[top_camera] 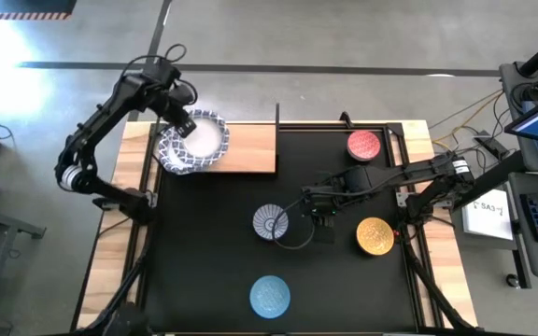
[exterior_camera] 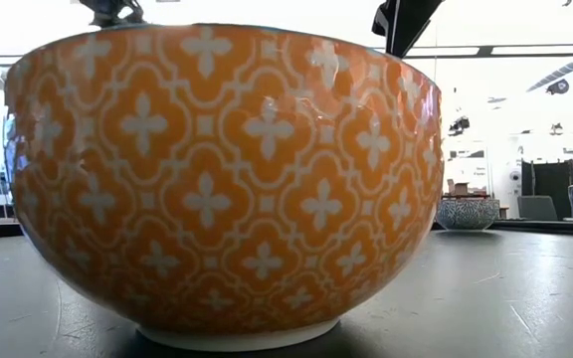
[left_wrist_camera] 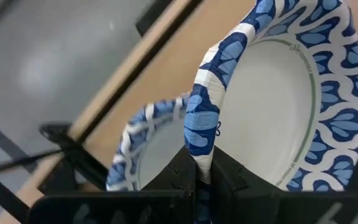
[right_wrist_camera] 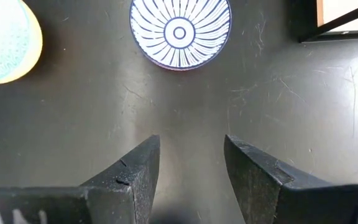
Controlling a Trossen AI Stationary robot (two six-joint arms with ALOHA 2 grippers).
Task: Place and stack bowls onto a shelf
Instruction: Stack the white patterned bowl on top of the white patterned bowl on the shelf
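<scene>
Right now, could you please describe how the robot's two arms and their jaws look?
Both the left arm and right arm are dark, slender and jointed, with black cables looping alongside. The right gripper has two black, wedge-shaped jaws with scuffed edges.

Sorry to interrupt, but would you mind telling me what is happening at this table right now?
The left gripper is shut on the rim of a white bowl, holding it over the bowl stack on the shelf. The right gripper hangs open over the mat near the radial-patterned bowl. Red, yellow and light-blue bowls wait.
</scene>
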